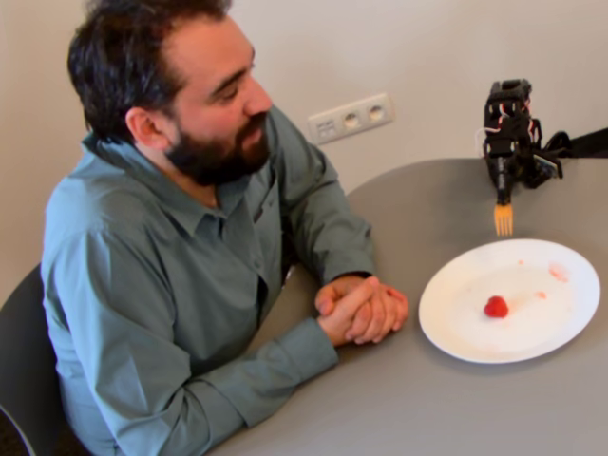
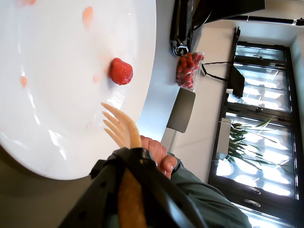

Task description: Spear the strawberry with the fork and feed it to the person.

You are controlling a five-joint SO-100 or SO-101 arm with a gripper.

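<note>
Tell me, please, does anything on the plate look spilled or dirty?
Yes: faint pink smears mark the white plate beside the single strawberry. Nothing else seems odd; the fork hangs above the plate's rim.

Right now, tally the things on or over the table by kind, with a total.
Strawberry, loose on the plate: 1
White plate: 1
Fork, tines down above the plate's far edge: 1
Clear punnet of strawberries, wrist view only: 1
Person's clasped hands: 2
Total: 6
</note>
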